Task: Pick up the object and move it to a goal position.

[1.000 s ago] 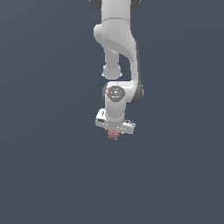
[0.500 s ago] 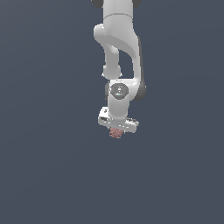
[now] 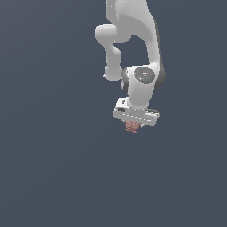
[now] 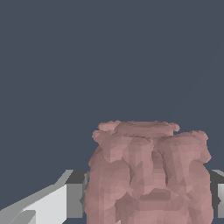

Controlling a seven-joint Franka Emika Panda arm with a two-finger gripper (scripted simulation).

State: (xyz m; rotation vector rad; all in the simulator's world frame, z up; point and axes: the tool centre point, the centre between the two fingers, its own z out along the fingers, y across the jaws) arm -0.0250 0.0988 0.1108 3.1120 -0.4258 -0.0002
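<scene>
Gripper carrying the pinkish-red lump, no goal marker in sight

The gripper is closed around the object, a bumpy pinkish-red blob that pokes out just below the white hand; in the wrist view the object fills the gap, with a finger touching it at about 9 o'clock and another finger edge barely showing at 3 o'clock. The arm hangs over a plain dark worktop. My read: the lumpy surface gives the pads uneven contact, so a quick swing or tilt could let it rotate or slip out. No goal marker shows, so release could be mistimed.
</scene>
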